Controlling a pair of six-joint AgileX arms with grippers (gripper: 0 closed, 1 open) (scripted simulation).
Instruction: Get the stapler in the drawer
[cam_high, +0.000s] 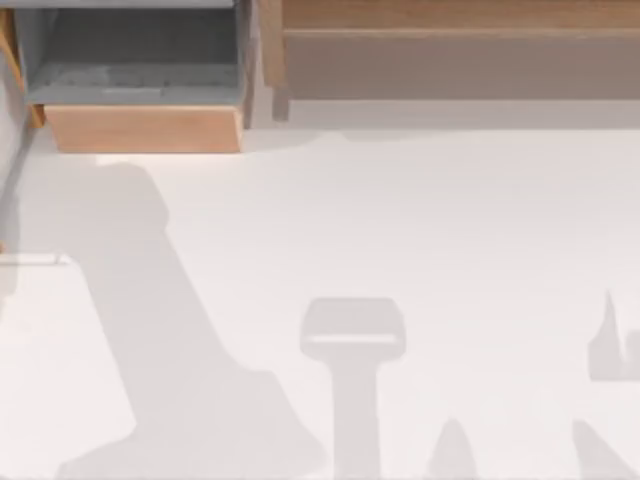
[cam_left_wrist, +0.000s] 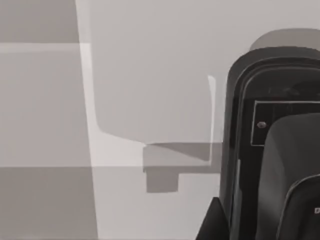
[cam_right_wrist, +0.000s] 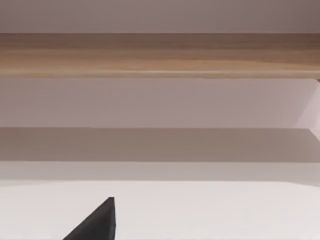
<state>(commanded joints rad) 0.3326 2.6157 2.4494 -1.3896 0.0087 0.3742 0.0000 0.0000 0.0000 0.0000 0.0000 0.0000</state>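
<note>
As we see from the left wrist, stapler: small black rounded-end stapler (cam_left_wrist: 272, 100) right beside left gripper (cam_left_wrist: 212, 222).
Drawer: grey-walled box, light tan wooden front (cam_high: 145, 128), open, white bench's (cam_high: 400, 220) far left.
Left gripper: grip, we cannot tell.
Right gripper (cam_right_wrist: 100, 220): facing brown wooden shelf (cam_right_wrist: 160, 55); cannot tell.

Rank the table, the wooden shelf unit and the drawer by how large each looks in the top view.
1. table
2-3. shelf unit and drawer: roughly alike, and the frame's edge cuts both off, so I do not rank them.
</note>
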